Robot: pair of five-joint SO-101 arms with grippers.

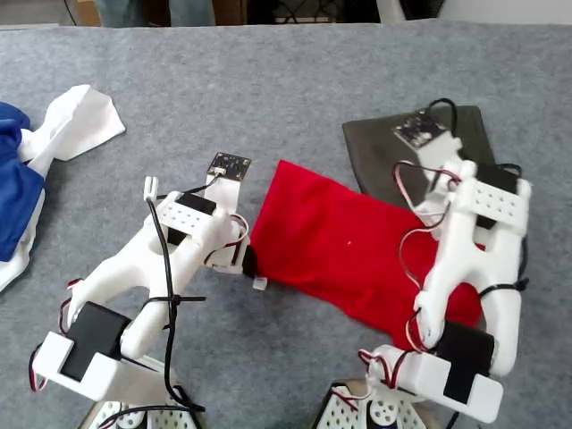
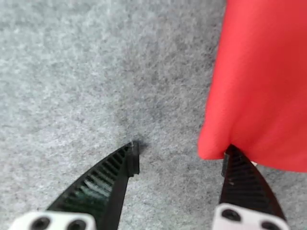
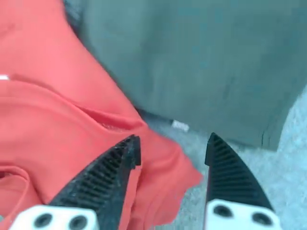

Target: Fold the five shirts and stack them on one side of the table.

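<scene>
Left end effector [image 2: 182, 148], spread, at red shirt's [image 1: 349, 250] eight o'clock corner; right end effector [image 3: 173, 139], spread, over its two o'clock edge.

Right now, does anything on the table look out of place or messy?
Yes. The red shirt lies slanted, touching the folded dark grey shirt. At the left edge of the table, a blue shirt and a white shirt sit crumpled together, unfolded.

Both wrists tipped down, left arm [image 1: 147, 259] jaws apart, right arm [image 1: 474, 255] jaws apart
</scene>
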